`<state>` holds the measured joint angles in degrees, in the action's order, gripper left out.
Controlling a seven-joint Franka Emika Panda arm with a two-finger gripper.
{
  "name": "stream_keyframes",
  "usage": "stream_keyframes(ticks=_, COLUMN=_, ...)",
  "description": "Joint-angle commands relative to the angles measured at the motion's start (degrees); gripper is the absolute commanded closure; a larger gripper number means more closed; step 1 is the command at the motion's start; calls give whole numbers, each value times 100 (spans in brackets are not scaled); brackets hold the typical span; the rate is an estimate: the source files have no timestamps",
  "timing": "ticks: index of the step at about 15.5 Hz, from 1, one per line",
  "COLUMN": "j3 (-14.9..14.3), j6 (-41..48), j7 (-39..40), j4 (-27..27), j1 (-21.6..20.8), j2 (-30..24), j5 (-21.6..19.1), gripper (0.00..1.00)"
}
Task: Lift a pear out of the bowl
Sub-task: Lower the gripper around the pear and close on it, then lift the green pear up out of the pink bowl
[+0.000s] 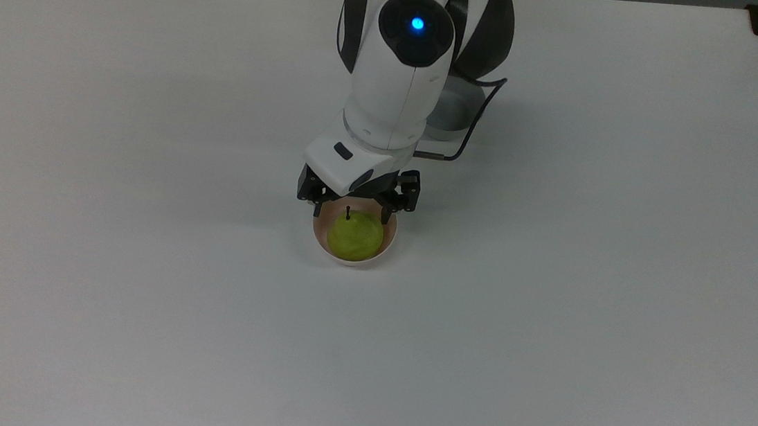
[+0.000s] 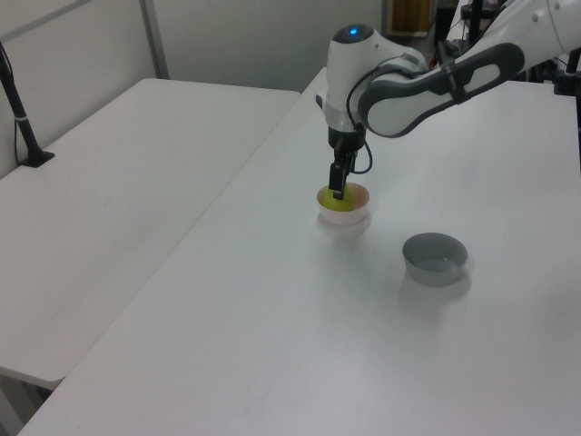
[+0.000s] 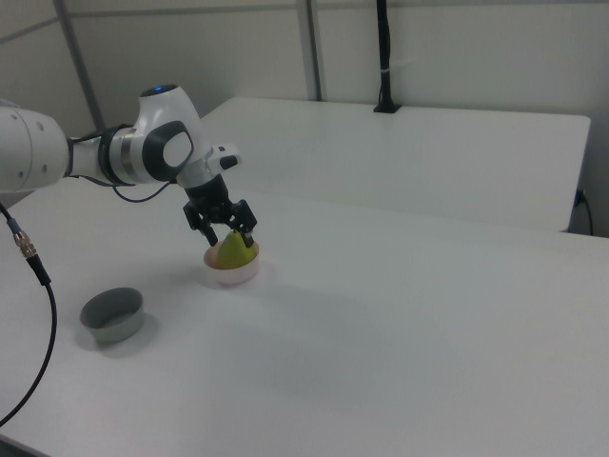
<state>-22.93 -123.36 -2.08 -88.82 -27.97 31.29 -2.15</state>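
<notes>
Pincer (image 1: pixel 355 205) spread wide astride pear (image 1: pixel 355 236) in pink bowl (image 1: pixel 386 248), on white table (image 1: pixel 135 287) beside pale walls.

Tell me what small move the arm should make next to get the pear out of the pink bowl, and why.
Probably lower a little further, then close. The open claw straddles the top of the small yellow-green pear, one finger on each side of its stem, and the pear sits in the small pale pink bowl. Going deeper should put the fingers around the wider body.
</notes>
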Motion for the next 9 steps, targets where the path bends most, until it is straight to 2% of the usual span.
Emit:
stream_keyframes(ticks=1, j3=-106, j6=-92, j7=-47, j4=40, j1=-68, j2=87, j5=-66, gripper=0)
stream_keyframes(ticks=8, j3=-80, j6=-259, j7=-64, j4=23, j1=-77, j2=158, j5=-74, gripper=0)
stream_keyframes(ticks=9, j3=-80, j6=-259, j7=-64, j4=23, j1=-77, j2=184, j5=-75, gripper=2)
